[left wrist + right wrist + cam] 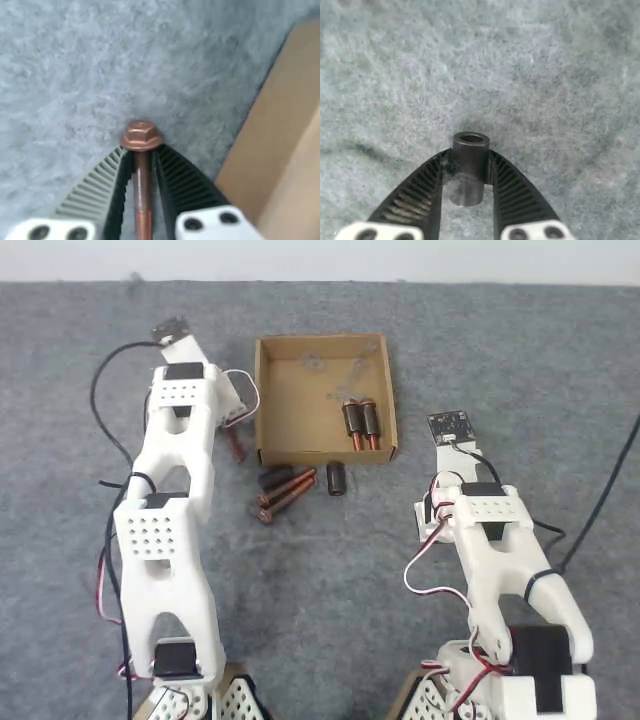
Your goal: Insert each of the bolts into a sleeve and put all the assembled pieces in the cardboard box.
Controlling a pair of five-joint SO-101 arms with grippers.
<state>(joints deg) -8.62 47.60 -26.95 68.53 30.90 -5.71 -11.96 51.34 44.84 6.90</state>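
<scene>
Two grips, left gripper (141, 151) clamped on bolt (141, 136) shank, head protruding, right gripper (470, 155) clamped round sleeve (470, 150)

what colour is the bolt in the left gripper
The bolt is copper, clearest in the left wrist view.

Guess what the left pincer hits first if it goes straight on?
Probably the grey mat, the left pincer's bolt touching first; the cardboard box sits aside. Depth is unclear.
</scene>
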